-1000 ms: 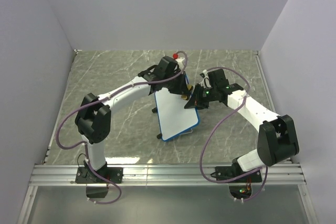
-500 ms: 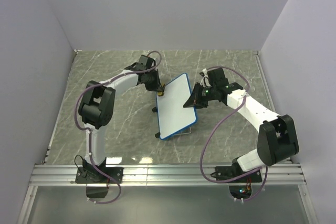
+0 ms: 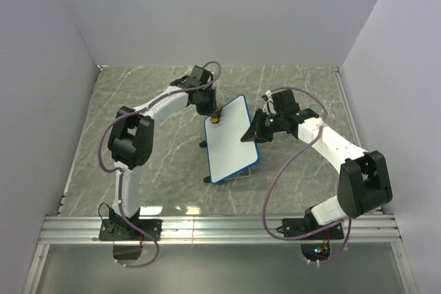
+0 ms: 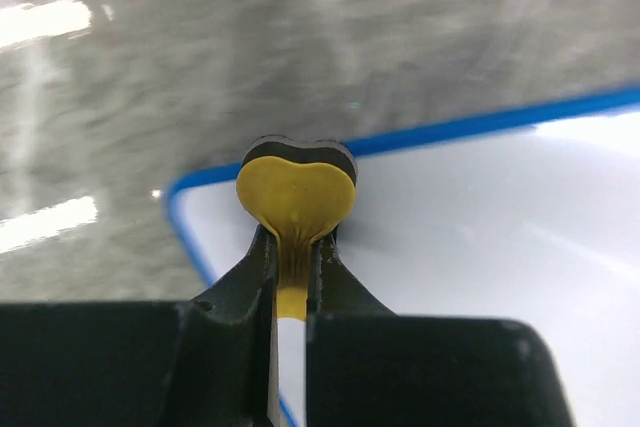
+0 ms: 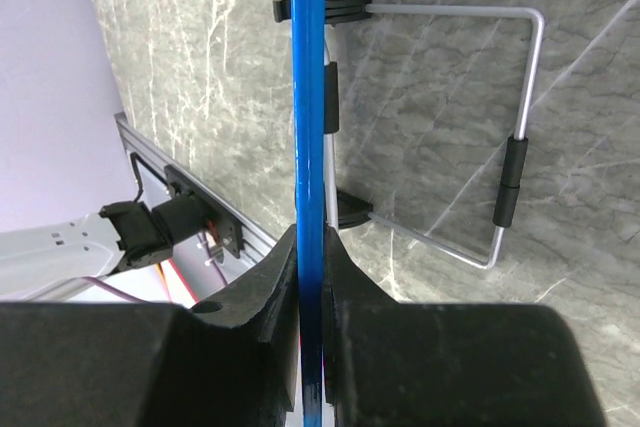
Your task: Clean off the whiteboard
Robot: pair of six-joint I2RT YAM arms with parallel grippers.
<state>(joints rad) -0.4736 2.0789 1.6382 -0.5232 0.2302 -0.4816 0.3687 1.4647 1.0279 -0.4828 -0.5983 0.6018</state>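
Observation:
The whiteboard (image 3: 231, 140), white with a blue frame, stands tilted at mid-table on its wire stand (image 5: 515, 137). Its face shows no marks. My left gripper (image 3: 216, 118) is shut on the small yellow eraser (image 4: 296, 197), whose dark pad rests at the board's far left corner (image 4: 420, 237) by the blue frame. My right gripper (image 3: 248, 135) is shut on the board's right edge, seen edge-on as a blue strip (image 5: 309, 147) between the fingers.
Grey marble table (image 3: 151, 163) with white walls on three sides. An aluminium rail (image 3: 220, 228) runs along the near edge by the arm bases. The board's black feet (image 5: 348, 9) sit on the table.
My left arm swung left and down, bringing the eraser to the board's far left corner. The right arm and the board stayed still.

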